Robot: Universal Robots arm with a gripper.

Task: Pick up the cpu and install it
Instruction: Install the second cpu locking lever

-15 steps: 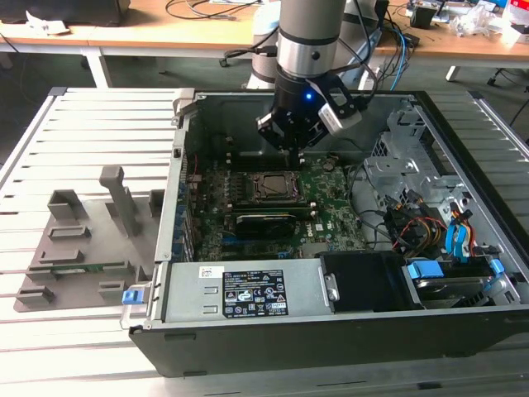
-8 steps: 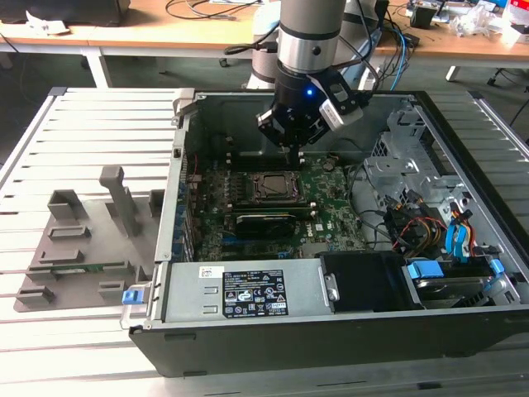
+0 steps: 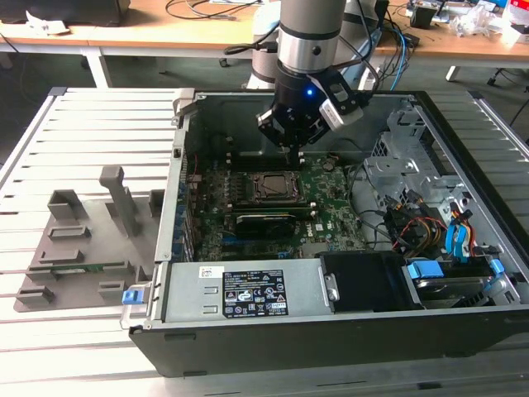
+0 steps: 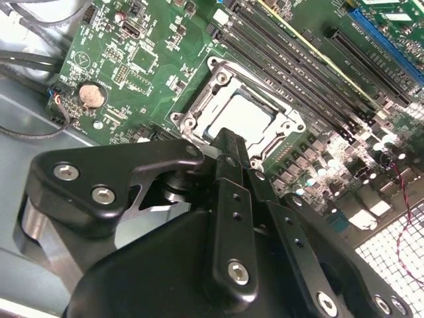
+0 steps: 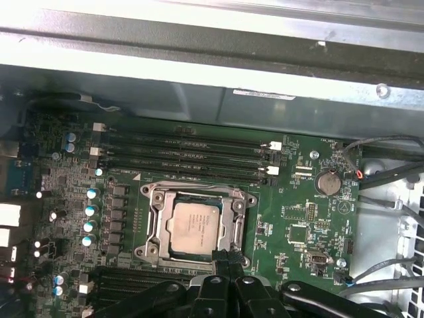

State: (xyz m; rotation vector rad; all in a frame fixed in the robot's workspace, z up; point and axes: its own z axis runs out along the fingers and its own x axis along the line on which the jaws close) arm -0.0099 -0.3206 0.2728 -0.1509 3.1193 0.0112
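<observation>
CPU seated, end effector above.
The cpu [image 5: 193, 227] lies in its socket [image 5: 196, 226]; the end effector [image 5: 224, 260], fingers together and empty, could scrape it at the 5 o'clock corner.

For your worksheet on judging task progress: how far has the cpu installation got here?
The cpu already lies flat inside the socket frame on the motherboard, so placing looks done. The gripper hangs just above the socket's edge, holding nothing visible. The socket frame looks unlatched; whether more remains is unclear.

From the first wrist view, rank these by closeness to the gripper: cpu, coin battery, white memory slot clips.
1. cpu, seated in the socket just beyond the gripper.
2. white memory slot clips, beyond the socket.
3. coin battery, off to one side.
</observation>
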